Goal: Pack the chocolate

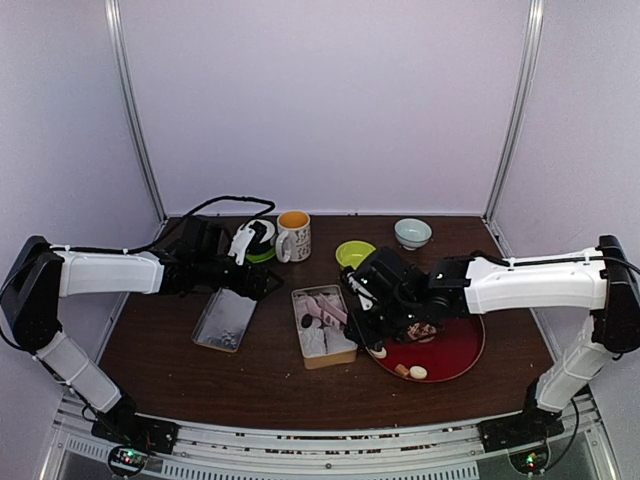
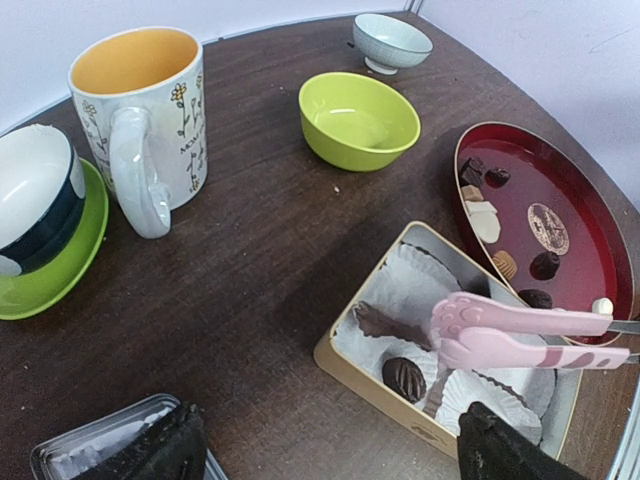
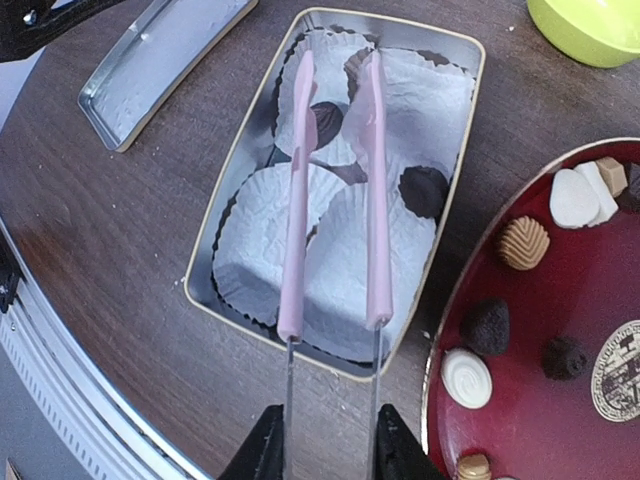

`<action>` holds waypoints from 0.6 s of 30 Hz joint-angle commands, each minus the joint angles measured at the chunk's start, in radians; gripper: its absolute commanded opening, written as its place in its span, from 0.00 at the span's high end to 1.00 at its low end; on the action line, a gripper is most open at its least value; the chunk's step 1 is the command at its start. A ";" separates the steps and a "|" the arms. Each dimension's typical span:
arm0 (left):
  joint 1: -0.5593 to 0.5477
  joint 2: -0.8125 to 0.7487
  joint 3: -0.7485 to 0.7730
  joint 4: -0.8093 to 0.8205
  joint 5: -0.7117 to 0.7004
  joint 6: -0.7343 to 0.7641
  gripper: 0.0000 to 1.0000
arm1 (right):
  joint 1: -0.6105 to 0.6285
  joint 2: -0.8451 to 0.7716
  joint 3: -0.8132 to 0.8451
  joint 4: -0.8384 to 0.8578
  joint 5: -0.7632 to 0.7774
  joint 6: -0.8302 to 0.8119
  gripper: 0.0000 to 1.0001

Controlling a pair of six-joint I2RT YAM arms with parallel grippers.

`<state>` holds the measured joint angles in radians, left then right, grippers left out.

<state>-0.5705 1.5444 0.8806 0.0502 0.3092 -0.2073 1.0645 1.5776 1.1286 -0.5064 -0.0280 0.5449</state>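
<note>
Since the tin (image 3: 213, 238) holds paper cups (image 3: 255, 245) to fill, the right pincer (image 3: 325, 445) clamps pink tongs (image 3: 376, 200), tips apart, above it. A few chocolates (image 3: 424, 190) lie inside, while most sit on the tray (image 3: 600, 290) toward the bench's (image 3: 110, 230) right edge. The left pincer (image 2: 330, 455) gapes wide and empty beside the lid (image 1: 225, 320).

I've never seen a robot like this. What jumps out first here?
Pink tongs, held by the right gripper, hang over a tin lined with white paper cups mid-table, with dark chocolates already inside. To its right lies a glossy red tray dotted with more sweets.
</note>
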 commanded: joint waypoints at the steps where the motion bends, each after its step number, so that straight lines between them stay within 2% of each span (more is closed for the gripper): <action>1: 0.000 -0.023 -0.003 0.022 -0.002 0.006 0.11 | 0.002 -0.080 0.040 -0.157 -0.006 -0.015 0.75; 4: -0.001 -0.021 -0.003 0.021 -0.001 0.006 0.11 | 0.002 -0.102 0.041 -0.235 -0.014 -0.013 0.78; 7: 0.000 -0.020 -0.003 0.021 -0.003 0.006 0.11 | 0.004 -0.106 0.035 -0.299 -0.048 0.001 0.87; 10: -0.001 -0.020 -0.002 0.021 -0.004 0.008 0.11 | 0.005 -0.112 0.028 -0.326 -0.067 0.015 0.91; 18: -0.002 -0.023 -0.003 0.018 -0.007 0.009 0.11 | 0.010 -0.063 0.076 -0.394 0.019 0.024 0.91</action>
<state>-0.5705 1.5444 0.8806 0.0502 0.3092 -0.2070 1.0676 1.4925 1.1549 -0.8467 -0.0704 0.5564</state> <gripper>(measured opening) 0.894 0.128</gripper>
